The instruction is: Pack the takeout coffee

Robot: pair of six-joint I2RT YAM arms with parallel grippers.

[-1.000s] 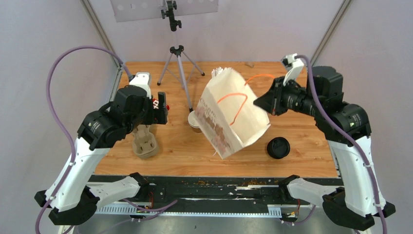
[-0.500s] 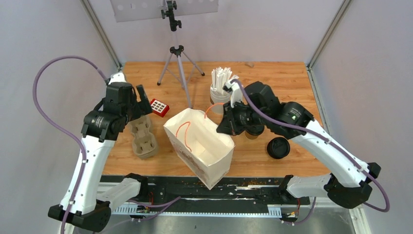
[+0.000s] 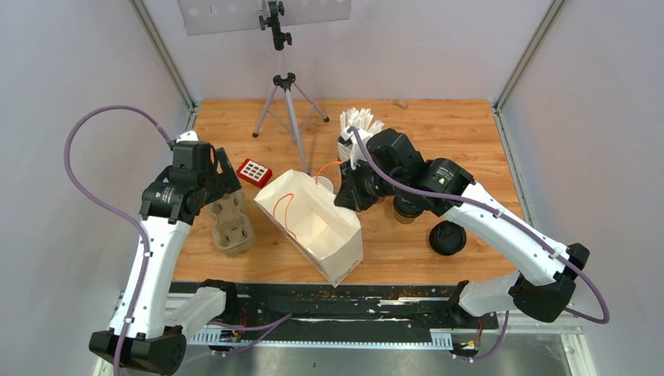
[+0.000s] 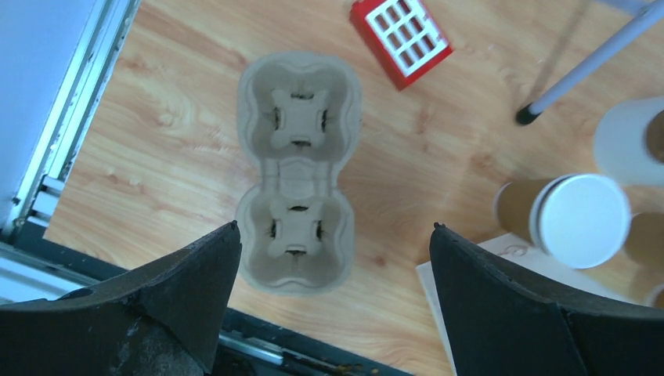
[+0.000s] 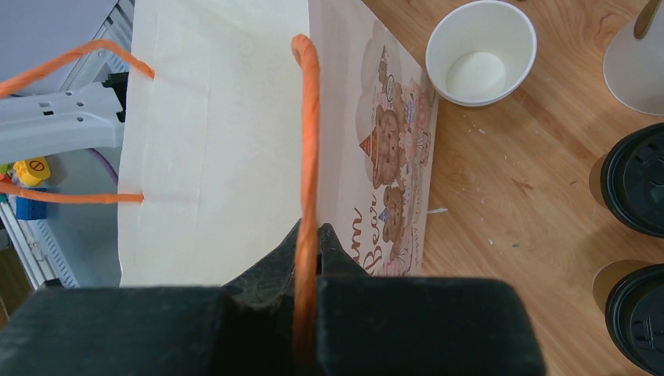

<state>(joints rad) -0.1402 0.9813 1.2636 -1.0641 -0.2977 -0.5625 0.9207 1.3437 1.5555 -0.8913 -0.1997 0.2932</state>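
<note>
A white paper bag (image 3: 317,231) with orange handles sits mid-table, its open mouth turned up toward the top camera. My right gripper (image 5: 309,235) is shut on one orange handle (image 5: 307,117) at the bag's right rim. Two takeout coffee cups with black lids (image 5: 638,188) (image 5: 638,313) stand just right of the bag, mostly hidden under the right arm (image 3: 408,208) in the top view. My left gripper (image 4: 335,225) hangs open above a beige two-cup pulp carrier (image 4: 297,172), holding nothing.
An unlidded cup (image 5: 481,51), white inside, stands behind the bag. A white cup of straws (image 3: 356,133) and a tripod (image 3: 286,86) are at the back. A red keypad (image 3: 254,171) lies near the carrier. A pile of black lids (image 3: 447,237) lies front right.
The bag hung in the air from the right gripper a second ago; it now rests on the table further left and nearer. The left gripper drew back over the carrier.
</note>
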